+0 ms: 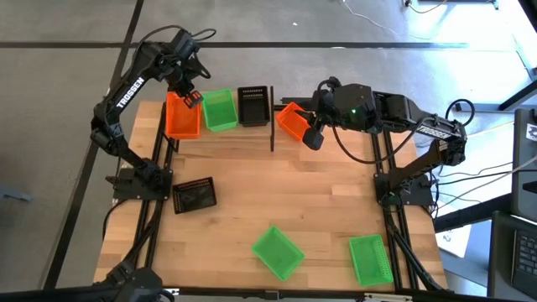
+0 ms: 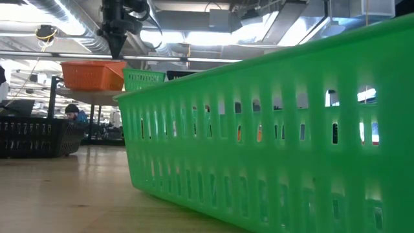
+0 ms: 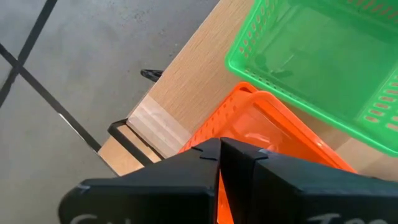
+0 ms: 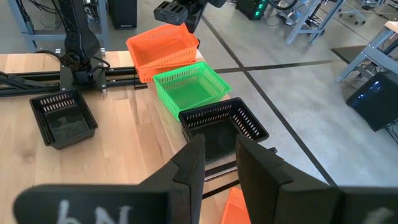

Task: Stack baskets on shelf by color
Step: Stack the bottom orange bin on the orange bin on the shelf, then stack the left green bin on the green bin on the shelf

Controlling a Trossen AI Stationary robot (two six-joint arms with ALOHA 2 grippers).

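Over the shelf (image 1: 220,141), the left gripper (image 1: 190,94) is shut and empty above the orange baskets (image 1: 181,117); the right gripper (image 1: 314,137) is empty above another orange basket (image 1: 292,120)

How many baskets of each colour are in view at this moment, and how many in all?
Orange baskets: 3
Green baskets: 3
Black baskets: 2
Total: 8 baskets
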